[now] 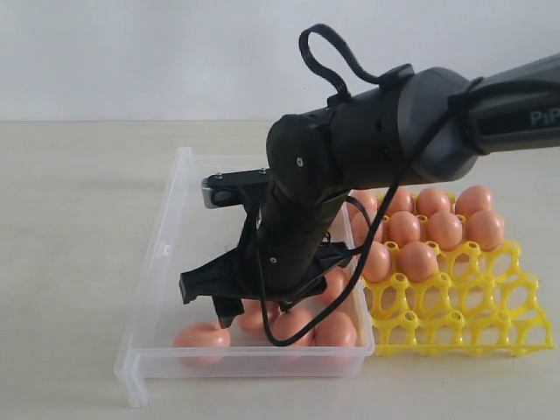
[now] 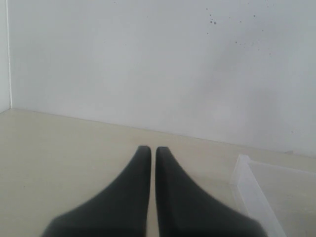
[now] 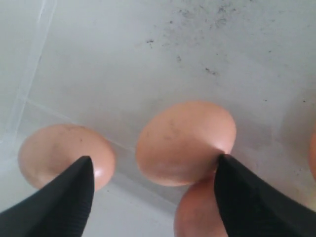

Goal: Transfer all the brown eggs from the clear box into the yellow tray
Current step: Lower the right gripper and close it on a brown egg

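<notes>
My right gripper (image 1: 229, 293) reaches across into the clear box (image 1: 157, 262) and hangs open low over its near end. In the right wrist view, the right gripper (image 3: 153, 160) has one brown egg (image 3: 185, 140) lying between its spread fingers, with one fingertip (image 3: 232, 182) at the egg's edge. A second egg (image 3: 59, 153) and a third (image 3: 197, 212) lie beside it. Several brown eggs (image 1: 202, 336) rest along the box's front wall. The yellow tray (image 1: 464, 324) holds several eggs (image 1: 418, 260) in its far cups. My left gripper (image 2: 153, 149) is shut and empty over bare table.
The right arm's black body (image 1: 367, 140) and a looping cable cover much of the box and the tray's left edge. A corner of the clear box (image 2: 249, 187) shows in the left wrist view. A white wall stands behind the table.
</notes>
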`<state>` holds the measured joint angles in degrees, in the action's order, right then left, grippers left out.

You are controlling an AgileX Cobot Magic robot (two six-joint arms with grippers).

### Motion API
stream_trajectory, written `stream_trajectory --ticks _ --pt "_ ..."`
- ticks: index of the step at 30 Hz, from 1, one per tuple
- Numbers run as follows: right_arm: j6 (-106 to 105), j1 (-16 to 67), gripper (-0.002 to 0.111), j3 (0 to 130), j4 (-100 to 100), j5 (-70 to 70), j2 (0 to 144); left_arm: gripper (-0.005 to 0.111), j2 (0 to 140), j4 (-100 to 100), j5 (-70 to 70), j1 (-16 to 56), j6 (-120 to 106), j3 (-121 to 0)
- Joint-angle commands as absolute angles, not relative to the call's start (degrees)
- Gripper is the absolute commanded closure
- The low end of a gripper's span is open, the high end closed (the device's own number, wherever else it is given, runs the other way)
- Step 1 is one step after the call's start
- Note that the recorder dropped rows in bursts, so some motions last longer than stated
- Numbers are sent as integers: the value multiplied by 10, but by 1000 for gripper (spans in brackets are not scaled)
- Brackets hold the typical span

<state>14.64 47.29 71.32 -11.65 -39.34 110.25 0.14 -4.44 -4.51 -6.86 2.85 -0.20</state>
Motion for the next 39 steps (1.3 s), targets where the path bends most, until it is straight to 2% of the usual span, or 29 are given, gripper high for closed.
stream_trajectory --ticks 1,18,20,22,24,30,32,34,39 --pt "149 471 45 716 -128 -371 1122 103 0 -49 -44 -68 34 0" --pt "109 457 46 716 -32 -340 1127 103 0 -49 -43 -68 34 0" --pt "108 457 51 716 -11 -340 1127 103 0 -49 -43 -68 34 0" --pt "93 457 65 716 8 -340 1127 103 0 -49 -44 -68 34 0" --pt "77 457 71 716 8 -338 1127 103 0 -49 -44 -68 34 0" --pt "60 457 73 716 9 -339 1127 103 0 -49 -44 -68 34 0" --pt "54 457 85 716 12 -339 1127 103 0 -49 -44 -68 34 0" --pt "54 457 107 716 21 -339 1127 103 0 -49 -44 -68 34 0" --pt "32 457 107 716 36 -341 1127 103 0 -49 -43 -68 34 0"
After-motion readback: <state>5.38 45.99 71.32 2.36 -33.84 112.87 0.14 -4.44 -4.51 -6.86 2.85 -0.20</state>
